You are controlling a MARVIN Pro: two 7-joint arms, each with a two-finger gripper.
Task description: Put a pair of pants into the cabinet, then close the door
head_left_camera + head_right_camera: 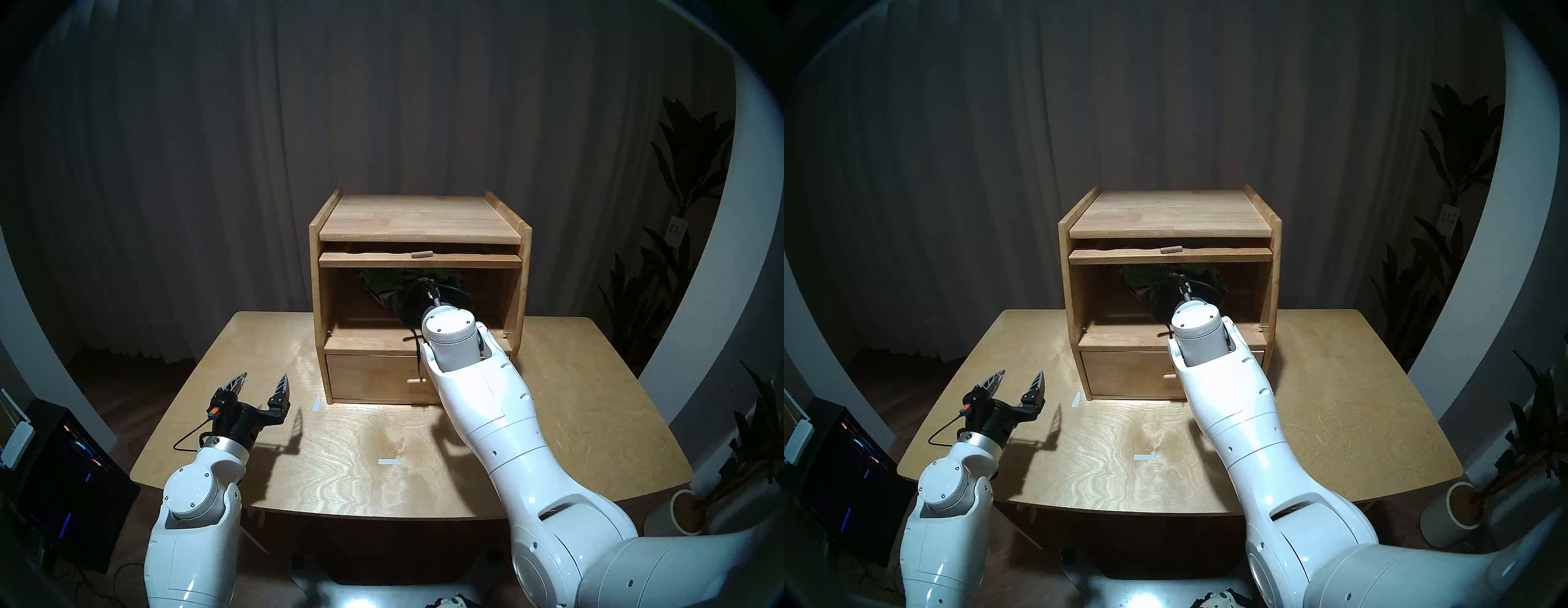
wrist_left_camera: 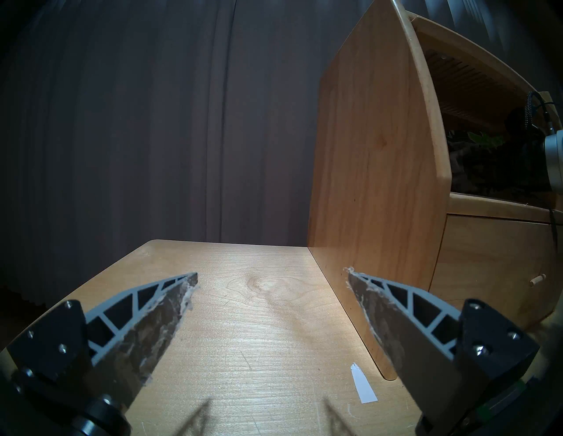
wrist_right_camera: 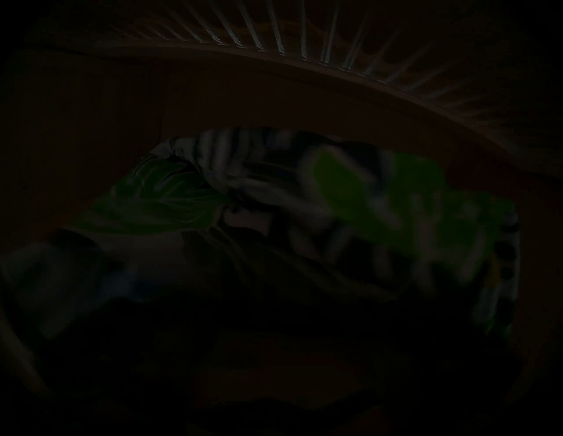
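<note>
R wrist view alone showed the pair of pants (image 3: 304, 219) close up, dim, inside the cabinet (image 1: 420, 220); head views showed R gripper clenched on them there; L gripper (image 1: 263, 388) released, left of cabinet, over bench (image 1: 339, 458)

One cabinet (image 1: 420, 220) on one table (image 1: 254, 424); one upper compartment, one drawer (image 1: 373, 378) below
One door (image 1: 420, 260), lifted flat under top panel, one peg handle (image 1: 421, 254)
One drawer knob (image 1: 416, 381)
One pair of pants (image 1: 384, 282) inside compartment
Two robot arms; two grippers: left gripper (image 1: 265, 382), right gripper hidden inside cabinet
Two white tape strips on table: one (image 1: 315, 403) near cabinet corner, one (image 1: 389, 462) mid-table
One white pot (image 1: 683, 511) on floor at right
</note>
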